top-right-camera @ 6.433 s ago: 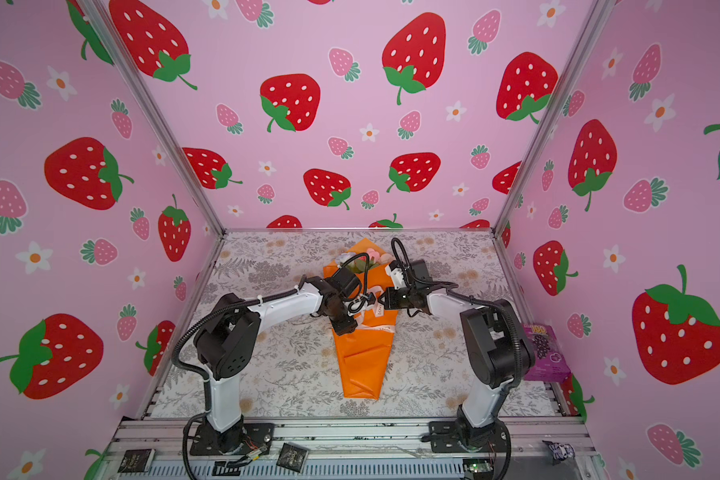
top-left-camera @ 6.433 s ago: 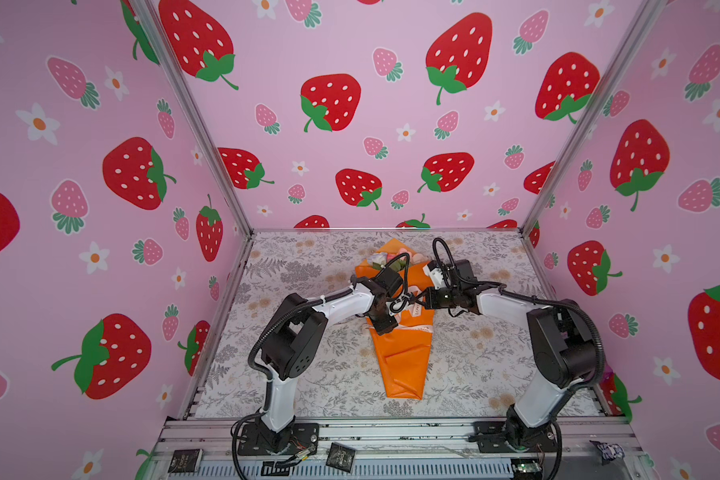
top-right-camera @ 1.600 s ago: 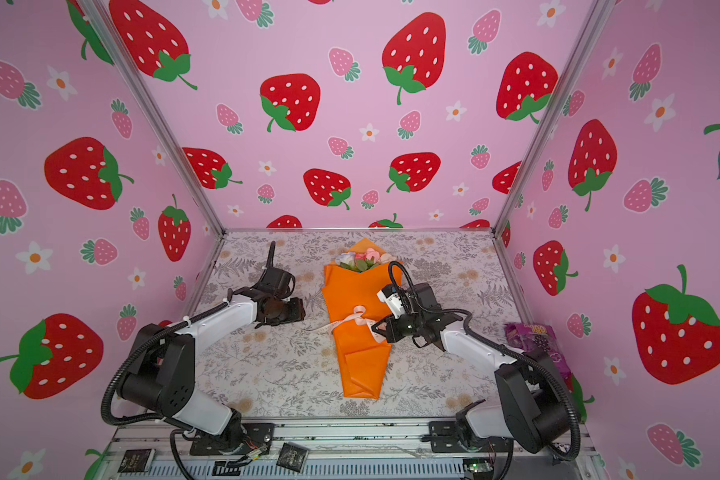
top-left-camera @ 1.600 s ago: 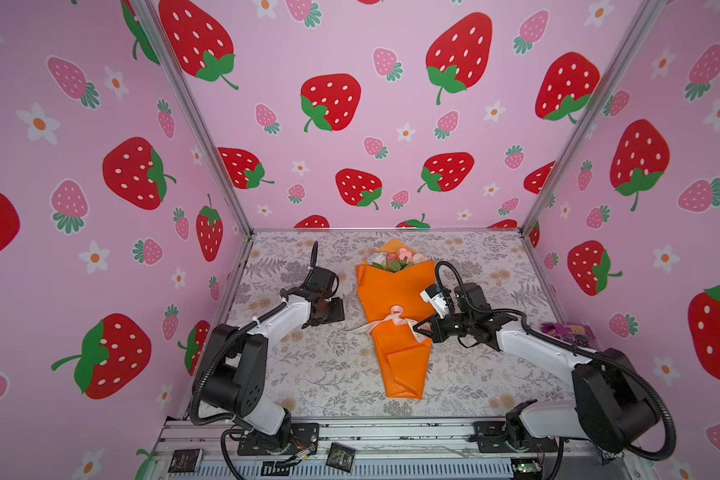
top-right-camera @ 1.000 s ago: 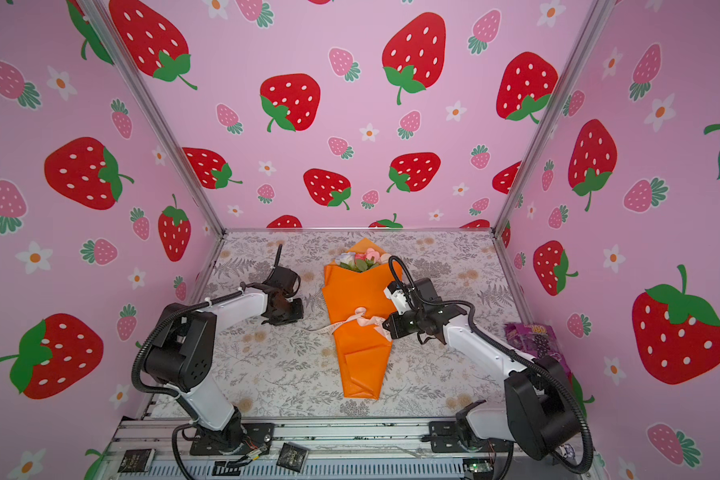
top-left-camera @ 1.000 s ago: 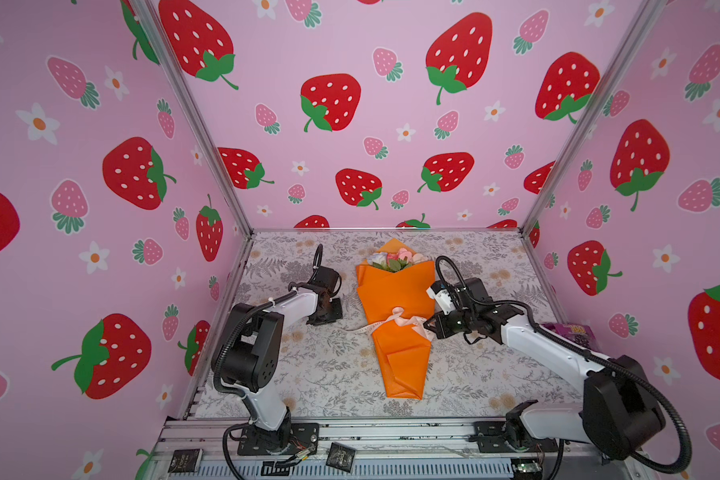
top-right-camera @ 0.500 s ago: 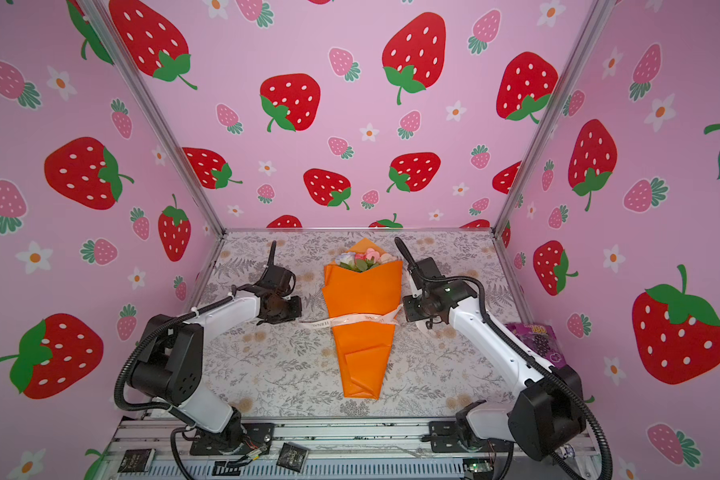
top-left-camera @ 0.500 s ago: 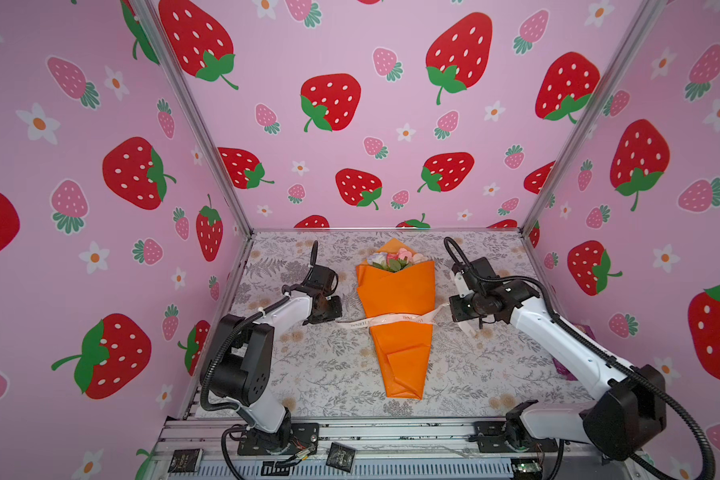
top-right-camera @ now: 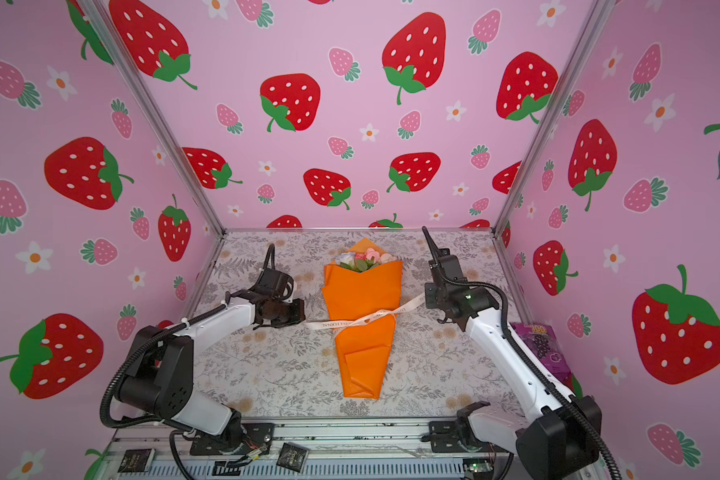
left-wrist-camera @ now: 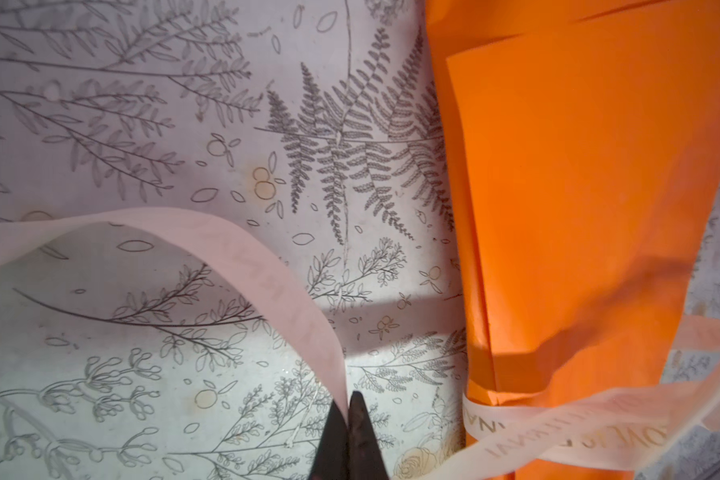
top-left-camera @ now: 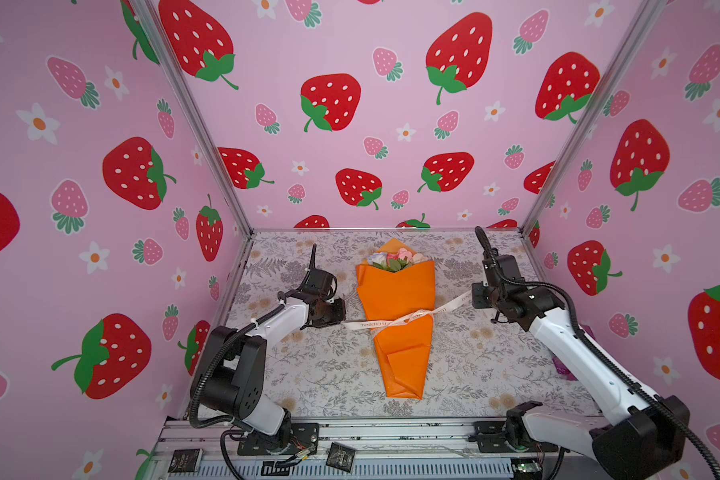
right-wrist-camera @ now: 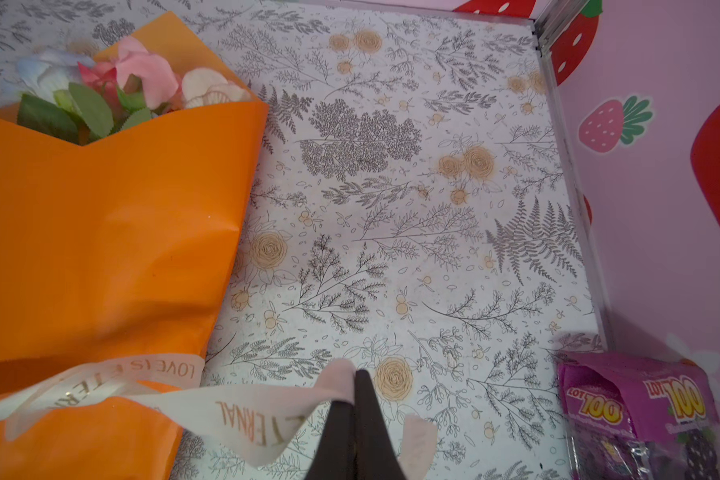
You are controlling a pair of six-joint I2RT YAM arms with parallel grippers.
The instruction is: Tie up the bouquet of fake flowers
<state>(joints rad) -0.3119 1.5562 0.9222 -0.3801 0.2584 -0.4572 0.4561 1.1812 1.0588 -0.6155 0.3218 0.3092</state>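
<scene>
Purple snack packet [top-right-camera: 535, 345] at the worktop's [top-left-camera: 329, 365] 3 o'clock edge, beside the right arm, well apart from everything else. Bouquet of fake flowers [top-left-camera: 395, 299] lies flat mid-worktop in its orange cone, long axis 12 to 6: blooms toward 12, tapered tip toward 6. Cream ribbon [top-left-camera: 375, 323] crosses the cone's waist (lettered side up). Left jaws, at 9 o'clock, pinch one ribbon end tight. Right jaws, about 2 o'clock, pinch the other.

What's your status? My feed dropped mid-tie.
Left gripper, right gripper: each shut on one end of ribbon. Ribbon wrapped around bouquet of fake flowers, lying flat. Purple candy pack by right wall, clear.
</scene>
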